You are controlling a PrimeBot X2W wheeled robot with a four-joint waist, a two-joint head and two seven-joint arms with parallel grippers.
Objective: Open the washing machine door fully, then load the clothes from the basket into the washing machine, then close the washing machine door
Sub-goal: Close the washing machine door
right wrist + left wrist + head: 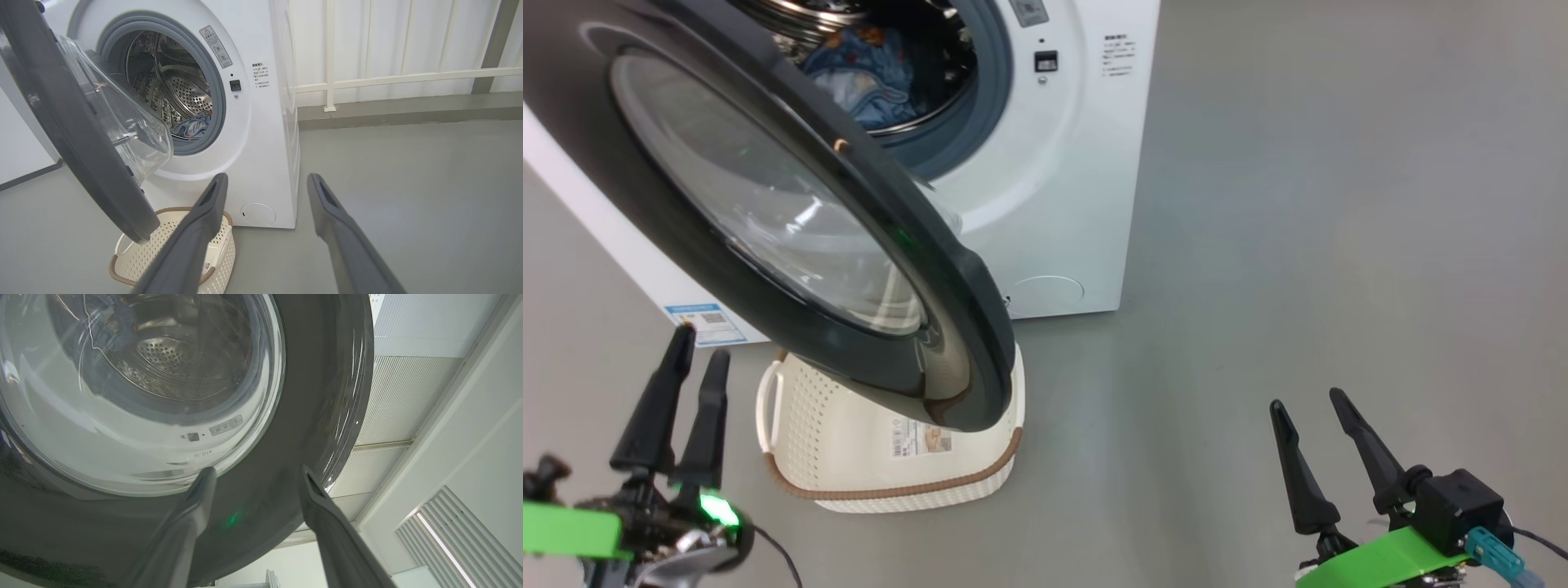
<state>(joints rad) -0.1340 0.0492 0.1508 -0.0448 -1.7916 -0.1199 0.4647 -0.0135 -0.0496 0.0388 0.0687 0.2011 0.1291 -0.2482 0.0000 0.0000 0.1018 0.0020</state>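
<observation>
While ajar — glossy black-rimmed door point(768, 220) (bulging clear glass)

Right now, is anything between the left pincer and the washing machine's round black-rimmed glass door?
Nothing visible. The open left pincer points straight at the round glossy black-rimmed glass door, no object between them.

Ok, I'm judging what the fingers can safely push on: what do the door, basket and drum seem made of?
The washing machine door: glossy black rim, probably plastic, mirroring highlights; clear bulging centre, glass or clear plastic, see-through. The basket: matte cream plastic, by its moulded perforations; brown woven-look rim. The drum: shiny metal, likely stainless steel, with punched holes.
</observation>
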